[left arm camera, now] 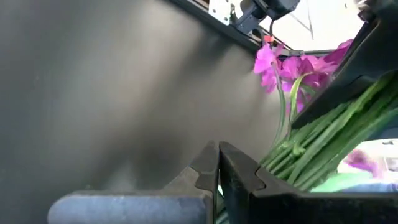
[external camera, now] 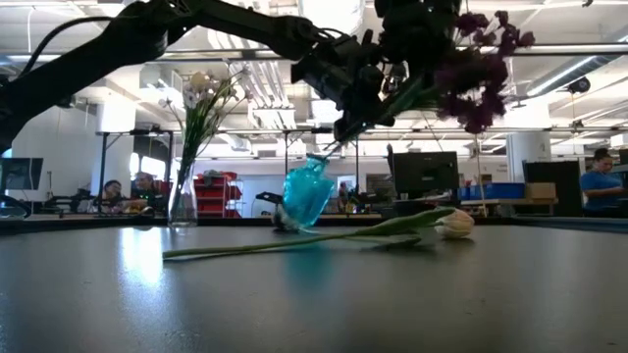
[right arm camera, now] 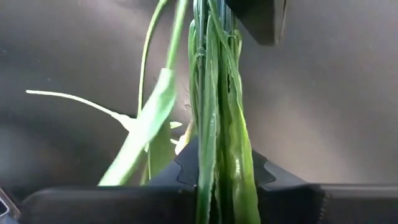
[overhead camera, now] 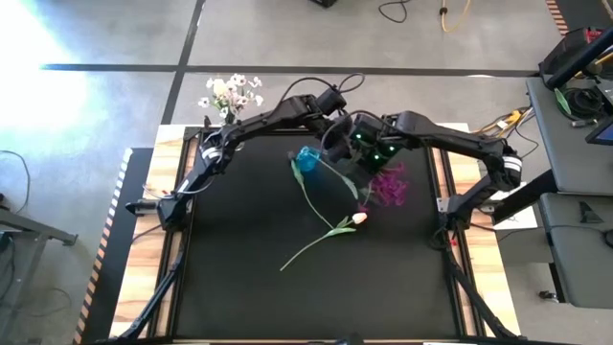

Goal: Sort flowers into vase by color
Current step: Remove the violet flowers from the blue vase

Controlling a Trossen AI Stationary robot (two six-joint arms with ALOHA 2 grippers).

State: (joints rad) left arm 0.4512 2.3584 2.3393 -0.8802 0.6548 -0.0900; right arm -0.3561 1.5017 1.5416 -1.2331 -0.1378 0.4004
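Magenta sprays (overhead camera: 390,184) hang as one bunch from the right gripper (overhead camera: 369,156), whose fingers clamp the stems, likely to feed them into the blue vase (overhead camera: 307,160). The left gripper (overhead camera: 332,102) hovers pinched shut nearby (holding nothing). Two flowers lie on the table (overhead camera: 239,278); one clear vase (external camera: 183,201) holds white blossoms (overhead camera: 231,93).

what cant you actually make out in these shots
- Blue vase mouth: in the high view the left gripper covers the stem ends, so whether they are inside is unclear.
- Right gripper: the right wrist view shows it shut on the magenta spray stems, but the blossoms are cut off by the edge.
- Clear vase with white flowers: stem count too small to tell.
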